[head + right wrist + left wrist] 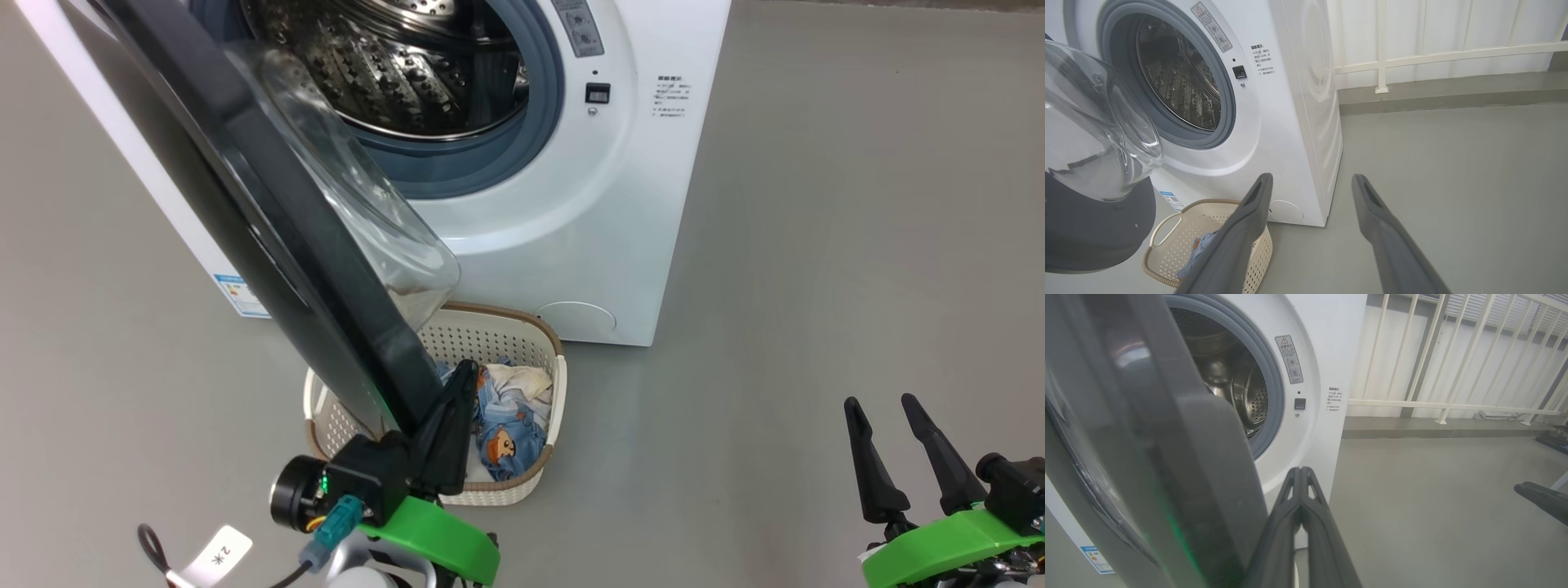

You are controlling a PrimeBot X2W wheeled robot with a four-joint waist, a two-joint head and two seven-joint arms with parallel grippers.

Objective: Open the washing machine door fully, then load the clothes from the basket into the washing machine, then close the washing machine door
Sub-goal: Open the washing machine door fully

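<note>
The white washing machine stands with its steel drum exposed. Its black washing machine door is swung out towards me, the clear glass bowl facing the drum. My left gripper is shut with nothing between its fingers and lies close against the inner side of the door's free edge, above the basket. The basket sits on the floor before the machine and holds the clothes, blue with bear prints. My right gripper is open, low at the right and away from everything.
Grey floor spreads to the right of the machine. A white railing and a low kerb run behind it. In the right wrist view the basket and clothes lie under the door, left of my open right gripper.
</note>
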